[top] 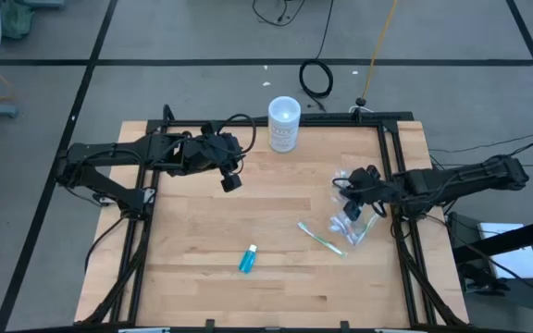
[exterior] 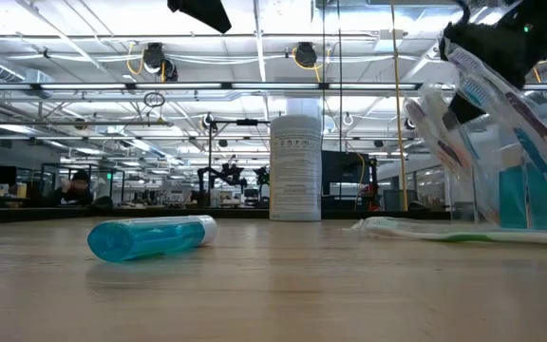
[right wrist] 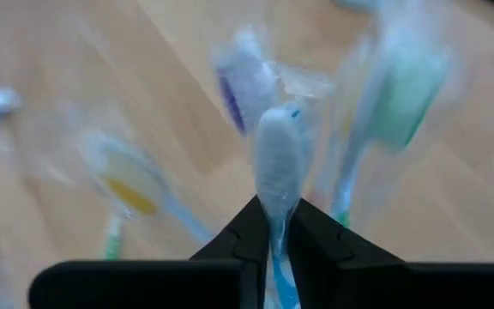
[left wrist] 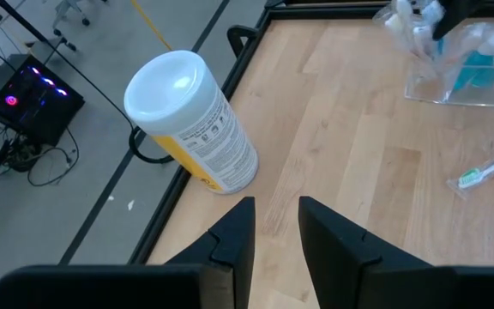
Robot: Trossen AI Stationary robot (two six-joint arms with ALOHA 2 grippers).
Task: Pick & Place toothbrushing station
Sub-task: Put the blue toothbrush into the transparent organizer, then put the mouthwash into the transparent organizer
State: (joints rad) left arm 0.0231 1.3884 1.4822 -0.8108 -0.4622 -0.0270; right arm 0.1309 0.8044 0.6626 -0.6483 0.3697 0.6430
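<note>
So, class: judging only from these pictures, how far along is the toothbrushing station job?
Done: the clear cup at the table's right side already holds several toothbrushes and a teal tube.

In hand: the right gripper has its jaws shut on a toothbrush over that cup.

Left: a green toothbrush and a teal tube lie loose on the table. The left gripper waits, jaws open, near the white-lidded container.

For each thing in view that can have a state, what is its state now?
Clear cup: upright, toothbrushes and a teal tube inside.
Green toothbrush: lying flat on the table.
Teal tube: lying on its side, alone.
White-lidded container: upright, lid on.
Right gripper: shut on a toothbrush.
Left gripper: open, holding nothing.
</note>
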